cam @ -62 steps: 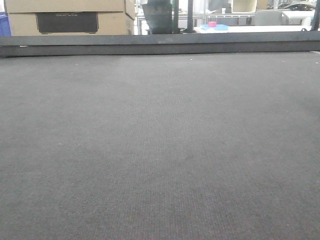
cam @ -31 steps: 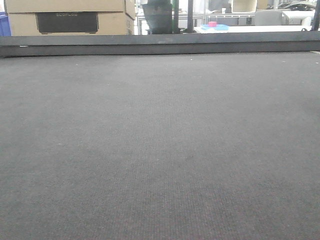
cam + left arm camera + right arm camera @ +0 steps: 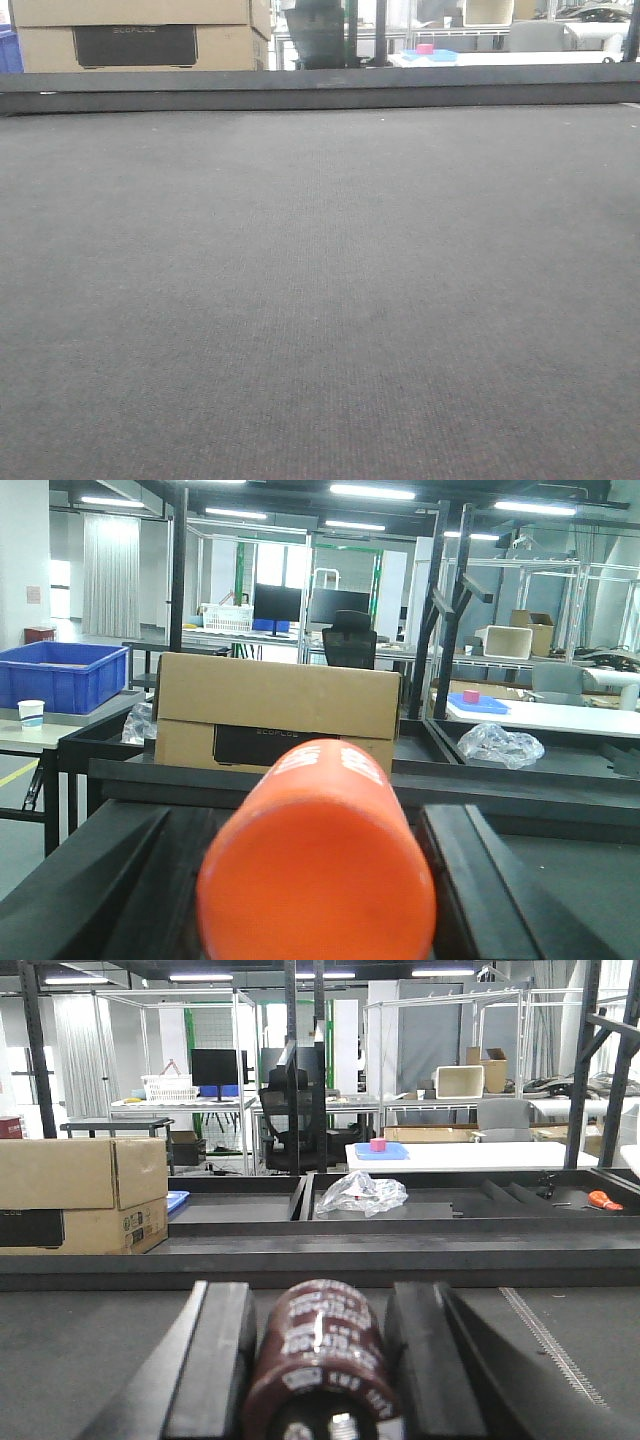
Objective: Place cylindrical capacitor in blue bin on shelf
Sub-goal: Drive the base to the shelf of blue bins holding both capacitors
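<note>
In the right wrist view a dark maroon cylindrical capacitor (image 3: 320,1360) with white print lies lengthwise between my right gripper's (image 3: 320,1298) black fingers, which touch both its sides, low over the grey table. In the left wrist view my left gripper (image 3: 300,815) holds an orange cylinder (image 3: 318,880) with white lettering, its flat end towards the camera. The front view shows neither gripper. The steel-railed shelf and a blue bin are in view.
The grey-topped table (image 3: 320,300) fills the front view, ending at a raised black far rail (image 3: 320,90). Cardboard boxes (image 3: 275,710) stand beyond it. A blue crate (image 3: 65,675) sits on a distant table at the left. Racks and desks stand farther back.
The front view has shifted very slightly against the background. Nothing has come onto the table surface.
</note>
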